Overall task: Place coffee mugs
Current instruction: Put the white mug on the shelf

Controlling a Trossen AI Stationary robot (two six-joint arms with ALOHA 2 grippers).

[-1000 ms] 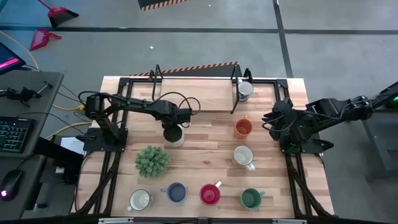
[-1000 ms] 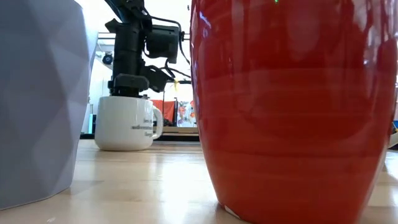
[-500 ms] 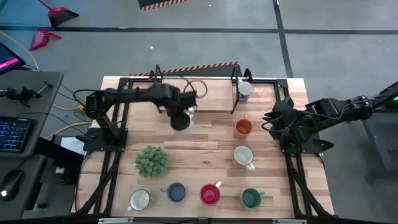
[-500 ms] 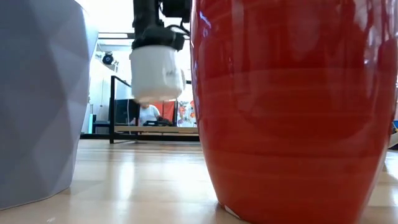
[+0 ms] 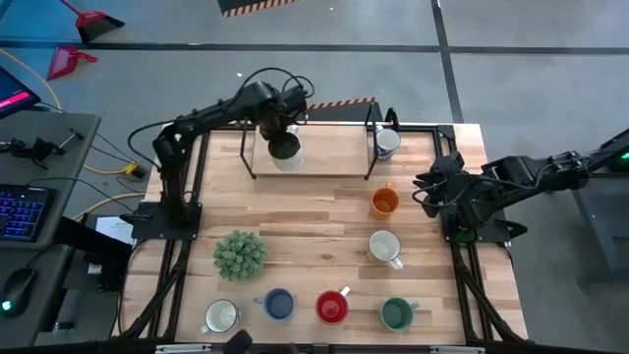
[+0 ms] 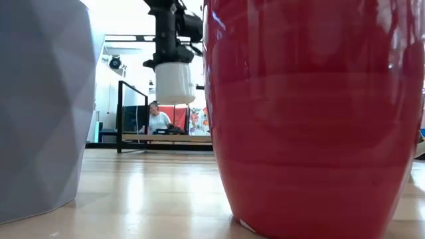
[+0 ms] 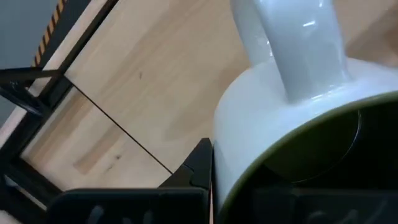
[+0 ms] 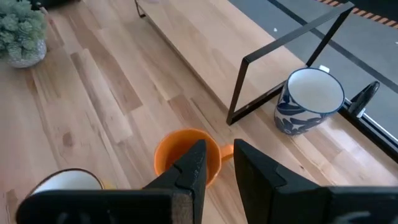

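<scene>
My left gripper is shut on a white mug with a dark olive inside. It holds the mug in the air over the raised wooden shelf at the table's far side; in the low view the mug hangs well above the shelf board. My right gripper waits at the table's right side, narrowly open, with the orange mug beyond its fingertips. A blue-patterned mug stands beside the shelf's right end. An orange and a white mug stand right of centre. My left gripper holds the white mug at its rim, to one side of the handle, coming from above and pointing down. One finger lies on the outside of the wall; the other is lost in the dark inside. The mug hangs upright, lifted clear.
A bushy plant in a round, whitish speckled pot stands left of centre. Along the near edge stand cream, blue, red and dark green mugs. The red mug fills the low view. A person sits far behind the table.
My left gripper has lifted the white mug off the table's middle, where it stood a second ago, and carried it up and toward the far edge, over the shelf. The mug has stayed upright and now hangs clear.
</scene>
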